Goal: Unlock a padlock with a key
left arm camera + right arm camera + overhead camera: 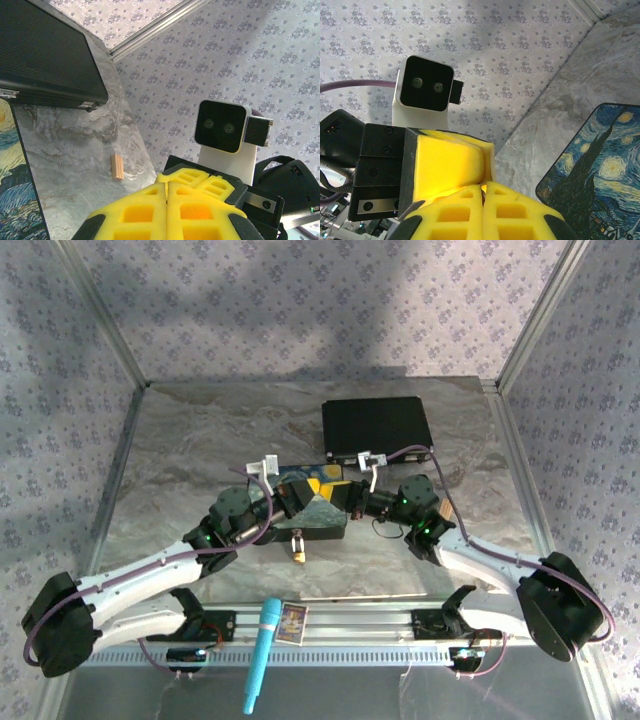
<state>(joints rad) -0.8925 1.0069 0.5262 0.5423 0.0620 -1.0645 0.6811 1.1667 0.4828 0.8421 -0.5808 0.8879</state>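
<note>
The brass-yellow padlock (298, 549) with its silvery shackle lies on the table just in front of the starry-night box (322, 523). Above that box my left gripper (305, 490) and right gripper (330, 490) meet tip to tip, both shut. In the left wrist view my left gripper (166, 184) has its yellow pads pressed together, with the right one's fingers (200, 182) right behind them. In the right wrist view my right gripper (484, 186) pinches a thin dark sliver (482, 199), apparently the key, against the left one's fingers (450, 160).
A black case (377, 428) lies at the back, right of centre. A small wooden block (117, 166) rests on the marbled table (190, 460). A teal pen (262, 653) and a small card (292, 621) sit on the front rail. Patterned walls enclose the table.
</note>
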